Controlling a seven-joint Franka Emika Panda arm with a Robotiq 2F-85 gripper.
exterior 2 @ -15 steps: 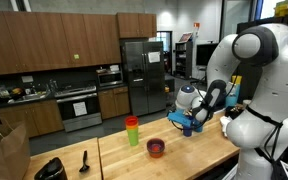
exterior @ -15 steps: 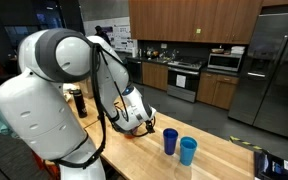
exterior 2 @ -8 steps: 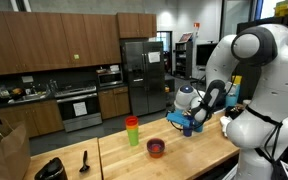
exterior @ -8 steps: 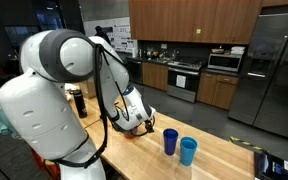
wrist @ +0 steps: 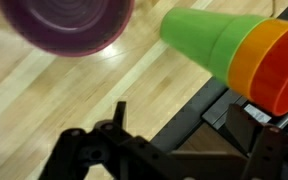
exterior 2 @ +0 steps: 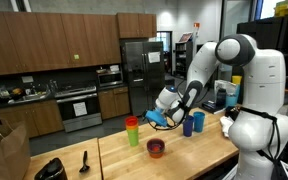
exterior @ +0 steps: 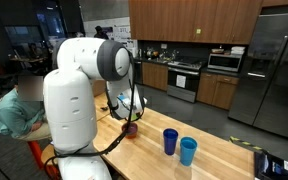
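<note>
My gripper [exterior 2: 156,118] hangs open and empty well above the wooden table [exterior 2: 184,155], between a stack of cups [exterior 2: 132,130] and two blue cups. The stack is green, orange and red, and stands upright. A dark red bowl [exterior 2: 156,148] sits on the table just in front of and below the gripper. In the wrist view the bowl [wrist: 69,25] fills the top left and the cup stack [wrist: 234,55] the top right, with my gripper [wrist: 189,130] spread wide over bare wood and the table's edge. In an exterior view the bowl [exterior: 131,129] shows beneath the arm.
A dark blue cup [exterior: 170,141] and a light blue cup [exterior: 188,150] stand close together on the table. A black utensil [exterior 2: 84,158], a black object [exterior 2: 49,168] and a paper bag [exterior 2: 4,150] sit at the far end. A person [exterior: 14,105] sits behind the robot.
The arm has swung away from the two blue cups and now hangs over the bowl, close to the cup stack. The jaws stayed open.
</note>
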